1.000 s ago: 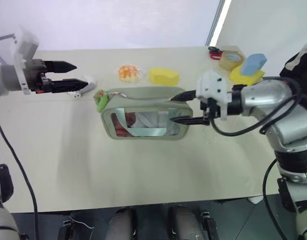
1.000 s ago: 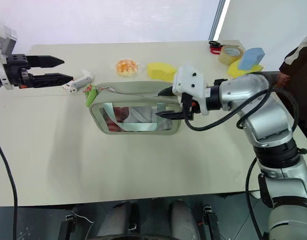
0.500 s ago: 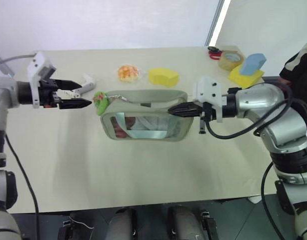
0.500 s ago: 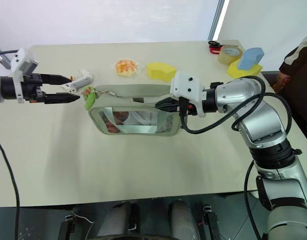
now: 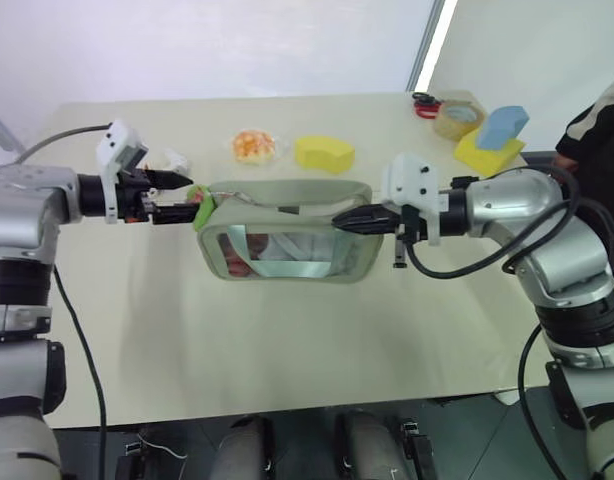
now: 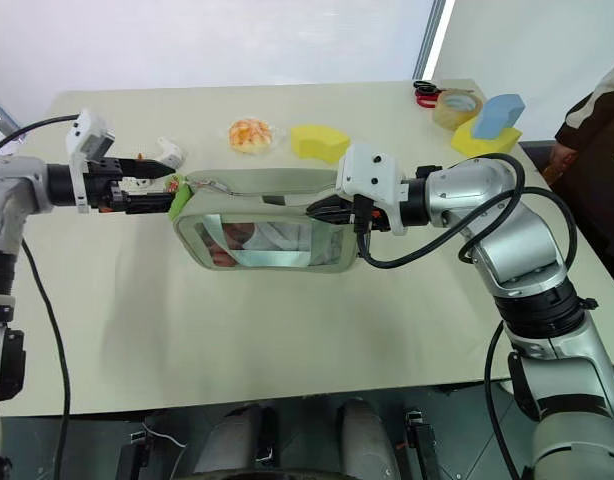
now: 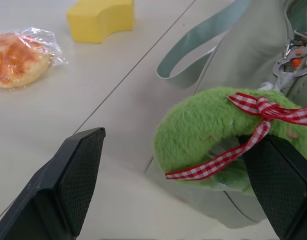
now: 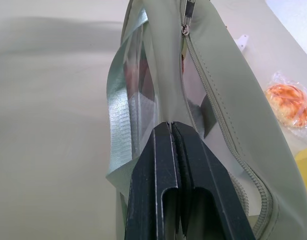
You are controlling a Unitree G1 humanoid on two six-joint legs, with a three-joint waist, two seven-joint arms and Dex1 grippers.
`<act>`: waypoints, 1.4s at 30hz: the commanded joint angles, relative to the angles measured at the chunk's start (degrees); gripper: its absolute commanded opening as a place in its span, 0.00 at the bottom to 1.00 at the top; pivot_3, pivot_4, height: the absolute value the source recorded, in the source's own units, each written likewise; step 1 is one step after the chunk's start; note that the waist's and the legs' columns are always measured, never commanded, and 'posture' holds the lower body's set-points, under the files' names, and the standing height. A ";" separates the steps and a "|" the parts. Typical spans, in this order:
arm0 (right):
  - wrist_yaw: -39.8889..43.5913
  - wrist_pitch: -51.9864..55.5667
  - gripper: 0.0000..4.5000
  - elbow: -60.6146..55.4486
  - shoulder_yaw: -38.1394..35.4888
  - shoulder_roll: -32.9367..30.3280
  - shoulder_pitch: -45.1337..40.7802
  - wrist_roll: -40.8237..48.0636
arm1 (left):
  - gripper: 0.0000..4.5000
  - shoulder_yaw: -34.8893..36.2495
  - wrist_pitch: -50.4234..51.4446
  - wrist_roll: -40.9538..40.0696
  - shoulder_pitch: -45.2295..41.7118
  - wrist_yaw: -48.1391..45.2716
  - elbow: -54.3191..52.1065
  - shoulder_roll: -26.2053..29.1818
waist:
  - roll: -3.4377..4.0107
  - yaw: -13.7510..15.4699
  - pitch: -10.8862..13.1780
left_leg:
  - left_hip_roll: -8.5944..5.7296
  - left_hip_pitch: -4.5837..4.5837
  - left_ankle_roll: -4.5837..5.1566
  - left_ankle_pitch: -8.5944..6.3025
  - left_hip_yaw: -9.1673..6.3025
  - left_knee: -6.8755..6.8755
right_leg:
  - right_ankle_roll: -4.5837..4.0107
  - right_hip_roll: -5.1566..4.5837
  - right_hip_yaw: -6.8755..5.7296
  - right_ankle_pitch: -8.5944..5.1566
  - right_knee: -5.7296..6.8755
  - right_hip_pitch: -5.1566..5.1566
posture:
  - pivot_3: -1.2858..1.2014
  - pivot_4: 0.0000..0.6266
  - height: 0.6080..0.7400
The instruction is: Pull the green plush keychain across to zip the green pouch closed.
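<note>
The green pouch (image 5: 287, 235) lies mid-table, its clear window facing me and the zipper (image 8: 203, 80) running along its top edge. The green plush keychain (image 5: 202, 206), a fuzzy lime ring with a red checked ribbon, hangs at the pouch's left end. My left gripper (image 5: 183, 199) is open, and its fingers (image 7: 73, 175) stand on either side of the keychain (image 7: 208, 130), which sits close to one of them. My right gripper (image 5: 344, 218) is shut on the pouch's right end, the fingers (image 8: 158, 170) pinched on the pouch (image 8: 228, 100).
Behind the pouch lie a wrapped orange-white round item (image 5: 255, 145), a yellow sponge (image 5: 324, 153) and a small white object (image 5: 173, 158). At the far right corner are a tape roll (image 5: 457, 118), red scissors (image 5: 425, 100) and a blue sponge (image 5: 504, 127). A person (image 5: 599, 125) stands at the right edge.
My left gripper has come right and down from the table's left side to the keychain, still open. My right gripper has shut on the pouch's right end.
</note>
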 commanded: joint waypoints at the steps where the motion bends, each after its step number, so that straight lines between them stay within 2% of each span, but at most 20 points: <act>1: -0.17 -0.88 0.00 -0.55 -0.30 0.87 -0.98 0.18 | 0.79 1.44 -0.10 -0.49 -0.72 0.99 -0.75 -0.25 | 0.00 0.01 0.00 | 0.00 0.00 0.00 0.00 0.00 0.00 | 0.00 0.00 0.00 0.00 0.00 0.00 | 0.52 0.24 1.00; 4: -0.25 -0.90 0.00 -0.23 -0.39 1.03 -1.08 0.16 | 0.45 1.94 0.55 -1.10 -0.94 0.89 -1.33 -0.24 | 0.00 0.01 0.00 | 0.00 0.00 0.00 0.00 0.00 0.01 | 0.00 0.00 0.00 0.00 0.01 0.00 | 0.52 0.24 1.00; 8: -0.24 -1.45 0.00 0.63 -0.42 0.81 -0.96 -0.27 | 0.01 3.08 1.93 -1.92 -5.32 1.33 -1.07 0.66 | 0.00 0.07 0.00 | 0.00 -0.01 0.00 0.00 -0.01 0.01 | 0.00 0.00 -0.01 0.00 0.00 0.00 | 0.52 0.24 1.00; 13: -0.28 -2.57 0.00 2.32 -0.28 1.10 -1.39 -0.86 | 0.01 3.34 8.84 -6.51 -12.83 -0.98 -5.74 0.42 | -0.02 0.46 0.01 | -0.03 -0.05 0.00 0.00 -0.01 0.03 | 0.00 -0.02 -0.01 0.00 -0.01 0.00 | 0.52 0.24 1.00; 20: -0.63 -3.94 0.00 4.97 0.33 2.53 -2.91 -1.91 | 0.01 -3.12 5.71 -4.67 -11.31 -2.58 -14.50 -2.32 | 0.03 0.25 -0.02 | 0.00 0.07 -0.01 0.00 -0.01 0.01 | 0.00 0.00 0.03 0.00 0.02 0.04 | 0.52 0.24 1.00; 24: -0.96 -4.14 0.00 5.31 0.22 3.00 -3.37 -2.41 | 0.01 -5.90 1.97 -1.93 -10.65 0.32 -13.91 -6.87 | 0.03 0.35 -0.02 | -0.01 0.03 -0.01 0.00 -0.02 0.03 | 0.00 0.00 0.03 0.00 0.00 0.04 | 0.52 0.24 1.00; 28: -1.06 -3.96 0.00 5.05 0.08 3.03 -3.14 -2.64 | 0.01 -6.09 0.88 -0.76 -11.55 2.18 -12.24 -8.91 | 0.03 0.28 -0.02 | -0.01 0.03 -0.01 0.00 -0.02 0.03 | 0.00 0.00 0.03 0.00 0.00 0.04 | 0.52 0.24 1.00; 31: -1.24 -3.83 0.00 4.95 -0.05 2.98 -2.97 -2.84 | 0.25 -6.04 1.62 -1.29 -12.15 0.46 -12.36 -8.29 | 0.03 0.19 -0.02 | -0.01 0.03 0.00 0.00 -0.02 0.02 | 0.00 0.00 0.03 0.00 0.01 0.03 | 0.52 0.24 1.00; 37: -1.46 -3.49 0.00 4.98 -0.17 3.12 -3.09 -2.88 | 0.93 -6.10 -0.57 1.73 -14.94 -0.98 -9.74 -4.34 | 0.03 0.19 -0.02 | -0.01 0.03 0.00 0.00 -0.01 0.02 | 0.00 0.01 0.03 0.00 0.00 0.03 | 0.52 0.24 1.00; 38: -1.48 -3.58 0.00 5.16 -0.18 3.14 -3.15 -2.91 | 0.99 -5.74 -0.47 1.78 -15.89 -1.37 -9.11 -3.47 | 0.03 0.20 -0.02 | -0.01 0.03 0.00 0.00 -0.01 0.02 | 0.00 0.01 0.03 0.00 0.00 0.03 | 0.52 0.24 1.00; 42: -1.36 -4.48 0.00 6.04 -0.08 3.26 -3.12 -3.17 | 0.99 -5.20 -0.51 2.56 -16.73 -3.69 -8.19 1.64 | 0.03 0.15 -0.02 | -0.01 0.03 0.00 0.00 -0.01 0.02 | 0.00 0.01 0.03 0.00 -0.01 0.03 | 0.52 0.24 1.00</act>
